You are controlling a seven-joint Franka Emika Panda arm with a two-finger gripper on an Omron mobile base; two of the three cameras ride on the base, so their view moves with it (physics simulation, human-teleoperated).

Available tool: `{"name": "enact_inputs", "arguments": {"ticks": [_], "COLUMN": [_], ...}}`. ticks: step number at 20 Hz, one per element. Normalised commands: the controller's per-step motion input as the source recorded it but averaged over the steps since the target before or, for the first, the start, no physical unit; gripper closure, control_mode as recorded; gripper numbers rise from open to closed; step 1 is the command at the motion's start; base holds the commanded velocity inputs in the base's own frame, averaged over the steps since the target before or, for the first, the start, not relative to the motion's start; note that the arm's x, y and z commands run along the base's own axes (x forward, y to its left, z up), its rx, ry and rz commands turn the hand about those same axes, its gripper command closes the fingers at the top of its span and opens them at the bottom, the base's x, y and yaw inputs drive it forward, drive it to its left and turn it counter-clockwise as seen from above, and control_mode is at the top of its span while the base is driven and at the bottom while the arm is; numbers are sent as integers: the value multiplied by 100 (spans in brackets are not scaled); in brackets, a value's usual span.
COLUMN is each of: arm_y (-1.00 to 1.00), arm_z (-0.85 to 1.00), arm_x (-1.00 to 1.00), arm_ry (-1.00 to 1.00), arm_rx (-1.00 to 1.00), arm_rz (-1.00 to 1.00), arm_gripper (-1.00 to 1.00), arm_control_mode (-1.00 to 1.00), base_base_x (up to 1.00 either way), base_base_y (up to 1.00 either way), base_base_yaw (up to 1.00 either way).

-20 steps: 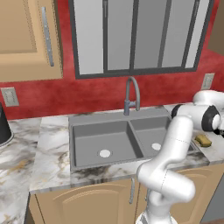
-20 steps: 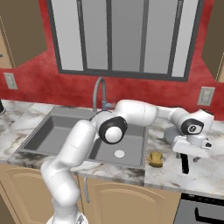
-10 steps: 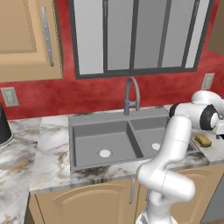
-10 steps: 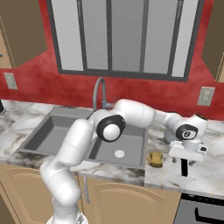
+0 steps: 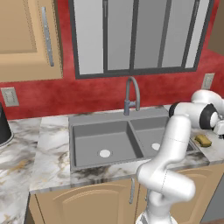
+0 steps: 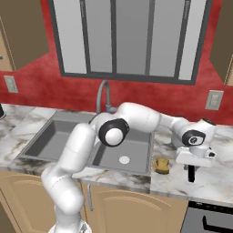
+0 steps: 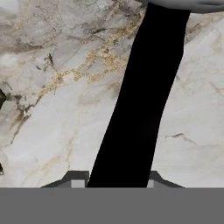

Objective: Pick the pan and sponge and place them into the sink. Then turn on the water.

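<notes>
My gripper (image 7: 113,183) is clamped on the pan's black handle (image 7: 140,96) at the counter's right end, ready to lift toward the sink (image 6: 136,157).

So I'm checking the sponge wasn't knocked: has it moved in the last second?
No. In the right base view the sponge sits on the counter by the sink's right front corner, as before; the gripper works further right.
</notes>
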Motion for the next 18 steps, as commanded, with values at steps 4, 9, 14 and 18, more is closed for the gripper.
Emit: {"name": "enact_inputs", "arguments": {"ticks": [4, 9, 14, 18], "arm_y": [4, 52, 81, 100], "arm_z": [39, 62, 68, 49], "arm_x": [-32, -47, -54, -57], "arm_ry": [-9, -7, -2, 3], "arm_rx": [0, -5, -10, -18], "arm_rz": [15, 19, 24, 24], "arm_gripper": [100, 100, 100, 100], "arm_control_mode": [-100, -100, -100, -100], "base_base_x": [0, 0, 0, 0], "base_base_y": [0, 0, 0, 0], "base_base_yaw": [0, 0, 0, 0]}}
